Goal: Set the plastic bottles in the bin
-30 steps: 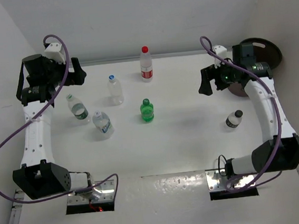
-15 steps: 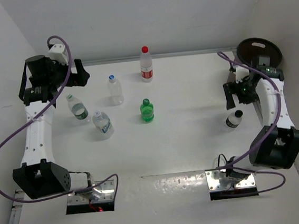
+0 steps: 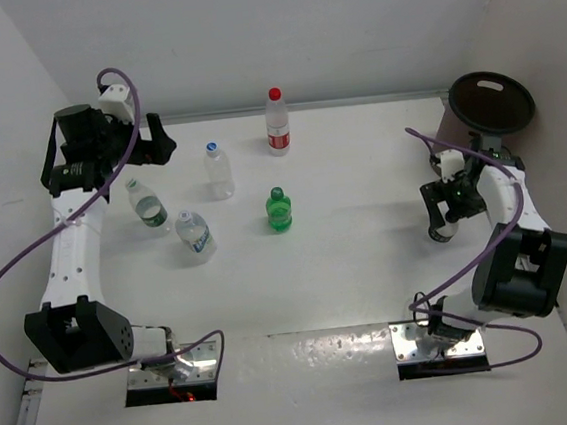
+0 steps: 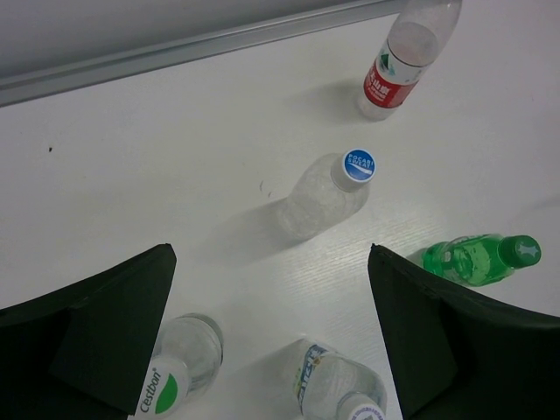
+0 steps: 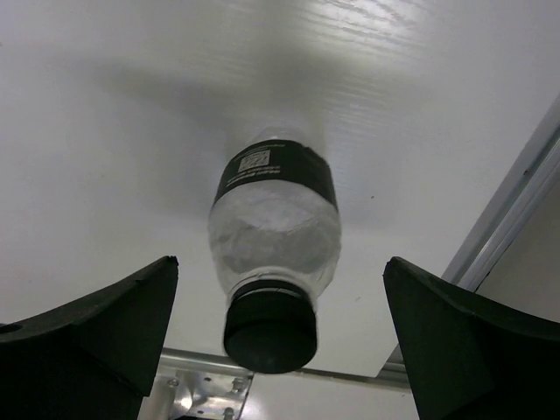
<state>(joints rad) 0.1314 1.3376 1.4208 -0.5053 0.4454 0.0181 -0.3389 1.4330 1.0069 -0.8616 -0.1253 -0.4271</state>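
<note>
One crinkled clear black-capped bottle (image 5: 273, 229) stands beneath the splayed right hand (image 5: 278, 267).

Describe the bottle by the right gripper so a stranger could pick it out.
Start at the brown bin in the table's far right corner and come toward the near edge. The bottle sits alone there, between the open right gripper's fingers. It alone has a black cap and black label.

The left wrist view crops the red-label bottle (image 4: 398, 66) at its top edge and the Cestbon bottle (image 4: 179, 372) at its bottom. From above, we barely see the black-cap bottle (image 5: 276, 245) under the right pincer (image 3: 447, 213).
</note>
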